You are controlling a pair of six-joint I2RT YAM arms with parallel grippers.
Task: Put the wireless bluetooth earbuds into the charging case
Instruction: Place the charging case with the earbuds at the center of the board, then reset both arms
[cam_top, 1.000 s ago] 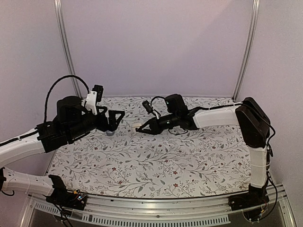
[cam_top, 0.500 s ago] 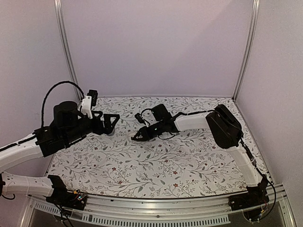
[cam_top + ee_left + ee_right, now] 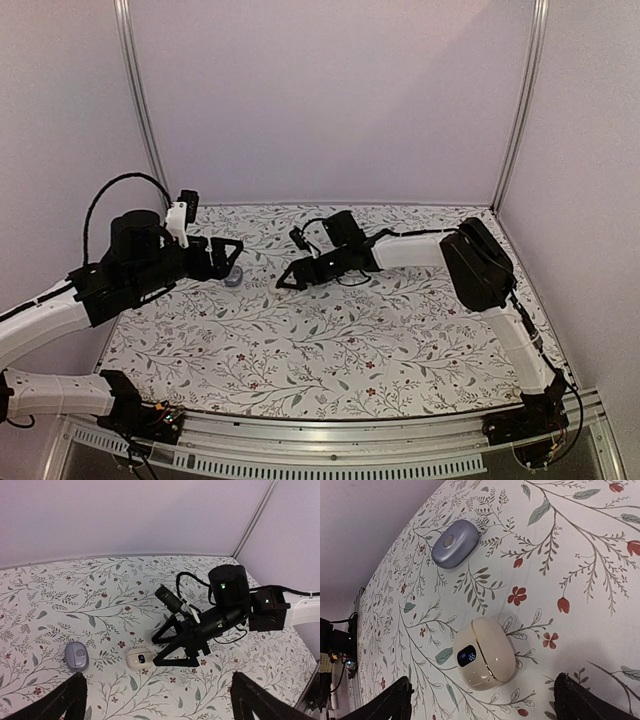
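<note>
Counted on the floral surface (image 3: pixel 400 340): one cream charging case (image 3: pixel 485 655) with a small blue display, one grey-blue oval pod (image 3: pixel 455 543), and two end effectors, neither gripping anything. Lies closed and flat just ahead of the right end effector (image 3: pixel 482 680), in line with the gap between its widely parted fingers (image 3: pixel 387 700) and touching neither, with the pod near it on the far side. Spread wide as well at the left end effector (image 3: pixel 155 680), raised and well apart from case and pod.
</note>
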